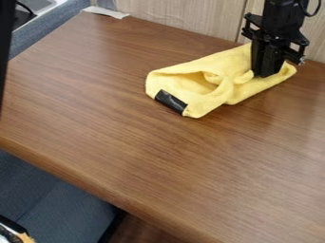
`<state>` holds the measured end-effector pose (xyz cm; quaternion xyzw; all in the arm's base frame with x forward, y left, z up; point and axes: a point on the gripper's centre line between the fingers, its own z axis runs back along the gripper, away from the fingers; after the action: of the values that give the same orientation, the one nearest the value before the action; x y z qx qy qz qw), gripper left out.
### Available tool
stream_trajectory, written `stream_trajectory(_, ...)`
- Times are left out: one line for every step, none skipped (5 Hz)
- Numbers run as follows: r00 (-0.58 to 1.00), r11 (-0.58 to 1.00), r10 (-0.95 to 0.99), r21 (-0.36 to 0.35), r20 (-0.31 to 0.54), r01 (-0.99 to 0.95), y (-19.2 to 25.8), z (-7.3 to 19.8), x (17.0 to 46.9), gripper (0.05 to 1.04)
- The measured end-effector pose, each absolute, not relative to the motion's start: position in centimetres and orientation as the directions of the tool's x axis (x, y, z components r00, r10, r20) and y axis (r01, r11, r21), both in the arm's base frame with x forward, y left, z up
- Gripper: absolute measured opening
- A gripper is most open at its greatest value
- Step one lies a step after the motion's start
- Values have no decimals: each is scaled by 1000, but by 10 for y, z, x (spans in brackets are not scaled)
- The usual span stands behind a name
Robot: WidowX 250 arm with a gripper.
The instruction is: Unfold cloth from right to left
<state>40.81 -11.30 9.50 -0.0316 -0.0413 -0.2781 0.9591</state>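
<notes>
Yellow cloth point(206, 102) lay mostly lower-left of my claw point(267, 75) in frame. Couldn't tell if I gripped it.

Cloth point(202, 103): soft fabric, matt, slightly fuzzy, creased. Patch on cloth point(171, 101): black, smooth, tape-like or plastic, faint shine along its creases. Table point(158, 156): brown wood-look top, fine streaky grain, smooth, satin, pale soft sheen toward right side; front edge rounded, same wood look. Wall panel point(184, 16): pale wood look, fine grain, matt. Gripper point(265, 73): black, hard, plastic-looking or coated metal, mostly matt. Seat point(63, 204): blue-grey, woven-looking upholstery, matt. Strip by wall point(105, 12): whitish, thin, paper-like, matt.
</notes>
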Motion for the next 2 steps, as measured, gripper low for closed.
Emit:
stream_trajectory(845, 846, -527, -36, 93, 532, -112, 95, 407, 74)
stream_trajectory(854, 856, -512, -33, 96, 517, -107, 99, 406, 65)
